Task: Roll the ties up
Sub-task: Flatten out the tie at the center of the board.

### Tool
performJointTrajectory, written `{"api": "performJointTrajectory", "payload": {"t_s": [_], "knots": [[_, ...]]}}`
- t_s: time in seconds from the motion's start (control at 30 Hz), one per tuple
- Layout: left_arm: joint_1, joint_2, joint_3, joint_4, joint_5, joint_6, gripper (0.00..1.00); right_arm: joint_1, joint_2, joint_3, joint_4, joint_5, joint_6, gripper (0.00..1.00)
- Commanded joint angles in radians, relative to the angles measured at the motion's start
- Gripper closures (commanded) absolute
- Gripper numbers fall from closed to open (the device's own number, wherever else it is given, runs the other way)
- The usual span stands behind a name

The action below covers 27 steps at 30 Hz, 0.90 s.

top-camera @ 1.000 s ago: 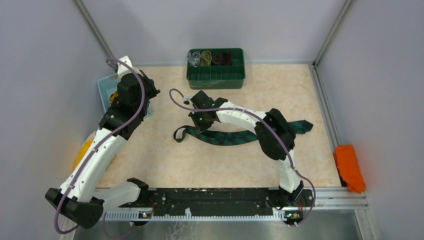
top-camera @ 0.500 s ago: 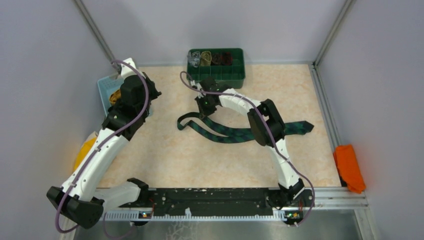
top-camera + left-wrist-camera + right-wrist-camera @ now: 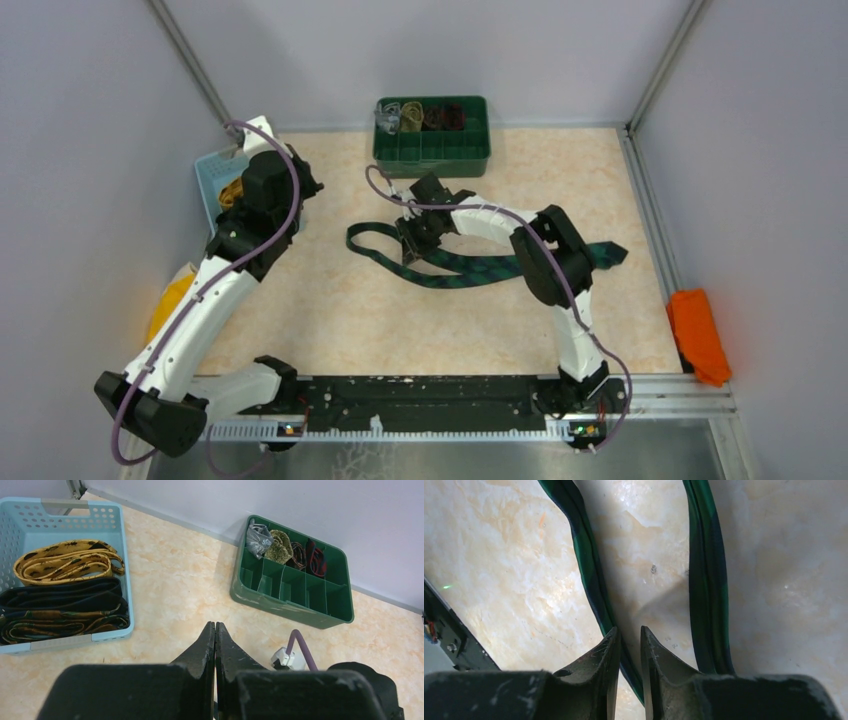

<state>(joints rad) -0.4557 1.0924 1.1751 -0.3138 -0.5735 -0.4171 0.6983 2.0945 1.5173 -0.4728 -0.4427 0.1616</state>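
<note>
A dark green checked tie lies unrolled across the middle of the table, with a loop at its left end and its pointed end at the right. My right gripper is low over it near the loop. In the right wrist view the right gripper shows a narrow gap, and one tie strand runs under the fingers while another strand lies to the right. My left gripper is shut and empty, hovering between the blue basket and the green box. A mustard-yellow tie and dark ties lie in the basket.
A blue basket stands at the far left. The green compartment box at the back holds rolled ties in its rear row. An orange cloth lies at the right edge, and a yellow cloth beyond the left edge.
My right gripper rose toward the green box with the tie, then came back down nearer to me and parted its fingers slightly. The tie's loop shifted left and back. The left arm barely moved.
</note>
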Motion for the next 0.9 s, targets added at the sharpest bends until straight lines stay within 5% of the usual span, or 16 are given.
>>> {"api": "performJointTrajectory", "payload": {"t_s": [0.0,0.27,0.87], "knots": [[-0.001,-0.01,-0.013,0.03,0.012,0.02,0.97,0.003,-0.12,-0.062,0.131,0.068,0.02,0.77],[-0.001,-0.033,-0.042,0.061,0.015,0.033,0.97,0.047,-0.199,-0.122,0.141,0.098,-0.031,0.7],[-0.001,-0.028,-0.06,0.077,0.012,0.043,0.96,0.064,-0.061,-0.107,0.118,0.089,-0.064,0.74]]}}
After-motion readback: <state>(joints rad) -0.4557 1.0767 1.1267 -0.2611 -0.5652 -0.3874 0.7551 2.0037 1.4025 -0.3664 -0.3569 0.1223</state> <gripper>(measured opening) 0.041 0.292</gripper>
